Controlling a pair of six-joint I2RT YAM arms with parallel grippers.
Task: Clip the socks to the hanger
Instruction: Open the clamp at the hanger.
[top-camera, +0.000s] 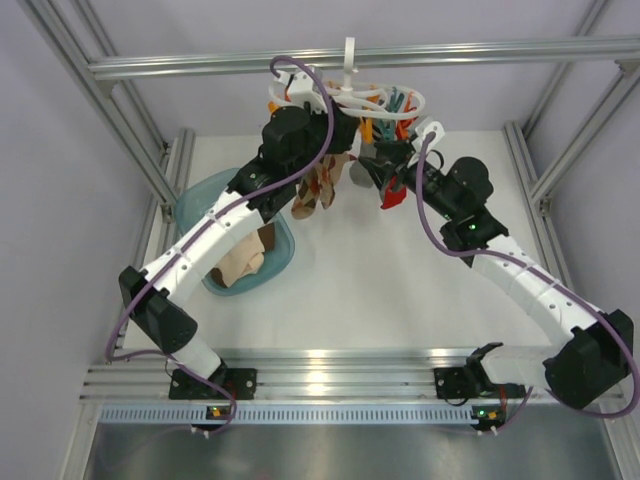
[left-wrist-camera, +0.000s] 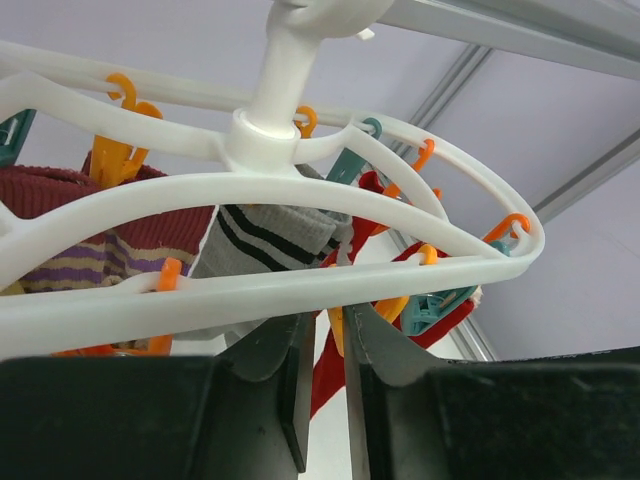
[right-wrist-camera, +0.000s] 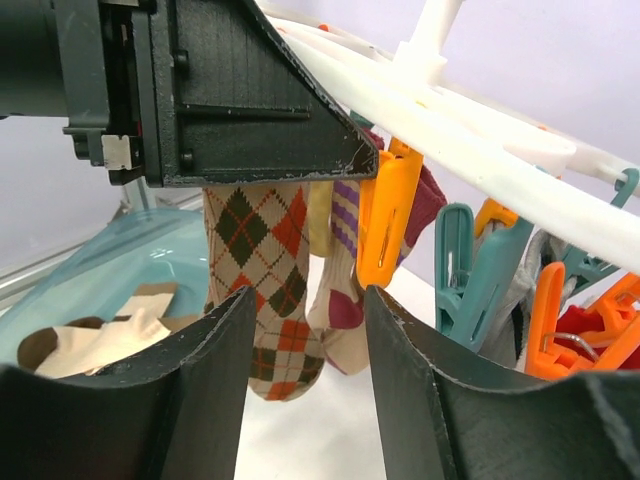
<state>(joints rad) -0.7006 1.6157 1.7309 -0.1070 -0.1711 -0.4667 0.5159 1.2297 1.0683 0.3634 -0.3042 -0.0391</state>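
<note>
Over the table's far edge: both arms up at the hanger (top-camera: 349, 65).
We see the left gripper (left-wrist-camera: 328, 330) narrowly parted at an orange peg (right-wrist-camera: 385, 215), grip unclear; right gripper (right-wrist-camera: 308, 310) half apart, empty; a few socks (top-camera: 243, 265) lie in the teal basin (top-camera: 197, 203) near the left edge.

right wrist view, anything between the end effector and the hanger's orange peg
Nothing visible: the orange peg hangs just beyond the open right end effector; the left end effector sits beside its top, not between.
</note>
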